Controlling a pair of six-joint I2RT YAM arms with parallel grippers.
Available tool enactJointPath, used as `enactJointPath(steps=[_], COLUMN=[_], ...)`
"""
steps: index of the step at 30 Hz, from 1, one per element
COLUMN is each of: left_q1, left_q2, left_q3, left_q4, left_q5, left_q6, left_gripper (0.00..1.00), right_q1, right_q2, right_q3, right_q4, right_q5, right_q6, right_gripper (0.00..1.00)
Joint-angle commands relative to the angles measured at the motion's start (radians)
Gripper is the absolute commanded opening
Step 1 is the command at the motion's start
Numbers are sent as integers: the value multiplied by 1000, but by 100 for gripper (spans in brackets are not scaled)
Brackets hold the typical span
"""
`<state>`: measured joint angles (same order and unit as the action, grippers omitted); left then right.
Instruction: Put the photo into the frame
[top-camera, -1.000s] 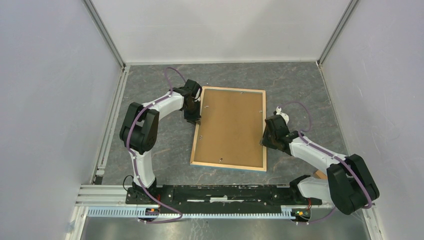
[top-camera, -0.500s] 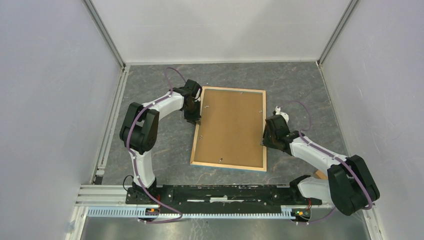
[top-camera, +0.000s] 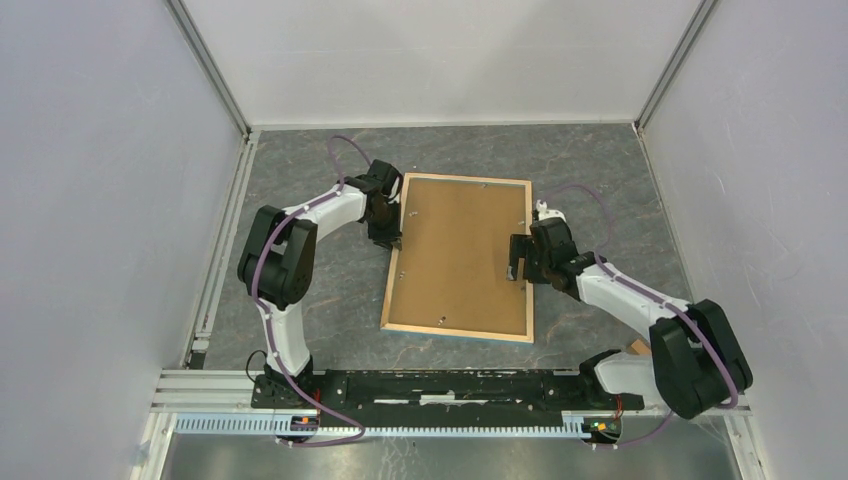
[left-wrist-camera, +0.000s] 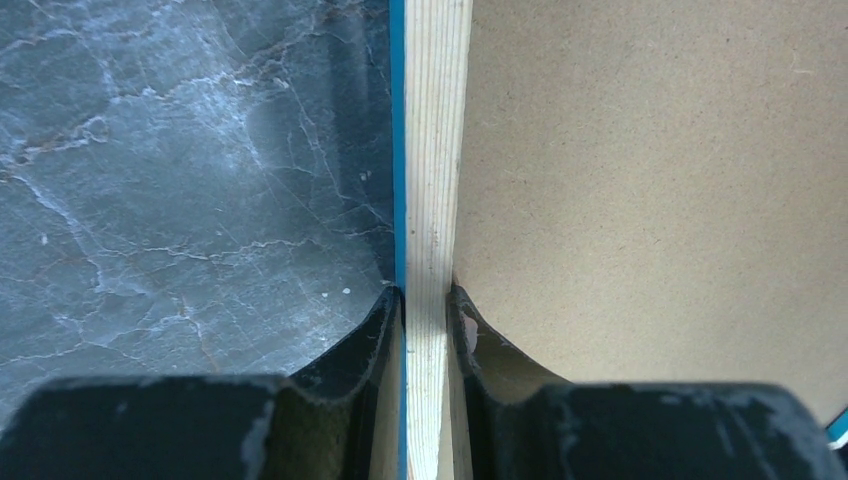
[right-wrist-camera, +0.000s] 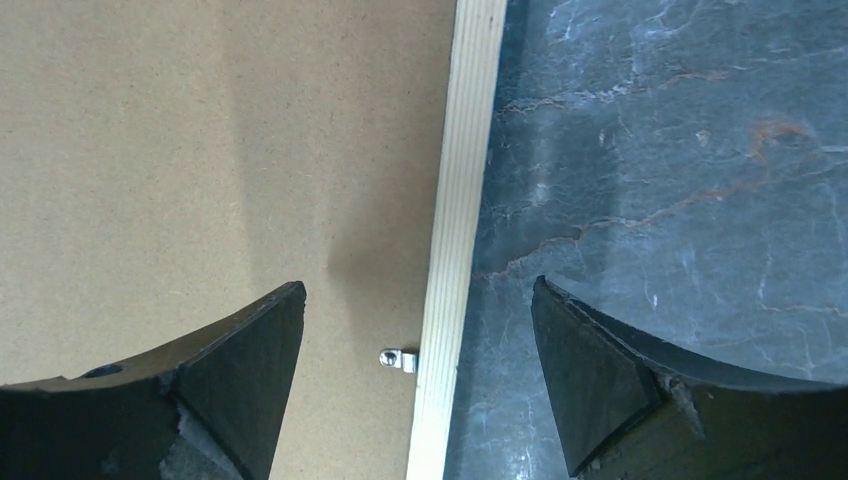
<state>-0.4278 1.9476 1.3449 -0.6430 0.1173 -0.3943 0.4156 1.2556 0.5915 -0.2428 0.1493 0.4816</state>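
The frame (top-camera: 455, 331) lies face down on the dark table, its light wood rim up and a thin blue edge (left-wrist-camera: 397, 150) showing along its left side. A plain brown backing board (top-camera: 460, 255) fills it. The photo is hidden. My left gripper (top-camera: 388, 240) is shut on the frame's left rim (left-wrist-camera: 432, 150), one finger on each side of the wood. Over the right rim (right-wrist-camera: 466, 180) my right gripper (top-camera: 518, 262) hangs open, one finger (right-wrist-camera: 240, 370) above the board and the other above the table. A small metal clip (right-wrist-camera: 398, 359) sits between them.
White enclosure walls close in the table on three sides. An aluminium rail (top-camera: 430, 400) with the arm bases runs along the near edge. A small brown piece (top-camera: 640, 348) pokes out beside the right arm's base.
My right gripper has opened wide and shifted a little toward the far side along the frame's right rim. The left gripper and the frame have not moved.
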Motion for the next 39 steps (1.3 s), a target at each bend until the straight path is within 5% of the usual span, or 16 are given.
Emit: enactJointPath(steps=[1,13,19,34,39], left_q1=[-8,-10,-37,-466,-467], left_q2=[-45,-128,-230,-367,-496], left_q3=[-67,-194,-444,-610,-600], left_q4=[38,117,325,540,444], left_q5=[104,166,222,34,-28], left_q6=[-78,-169,-343,-642,-579], left_gripper=[2,2,2,3,23], right_q1=[-7,-7,-7,19,38], right_q2=[70,184,336,690,743], right_q3=[40,103,269,697,843], right_q4=[59,128,106,100,-1], right_q5=[-20,-50,-125,-339,-379], right_q6=[-24,-92,-179,-233,-281], right_gripper=[89,88,87,86,87])
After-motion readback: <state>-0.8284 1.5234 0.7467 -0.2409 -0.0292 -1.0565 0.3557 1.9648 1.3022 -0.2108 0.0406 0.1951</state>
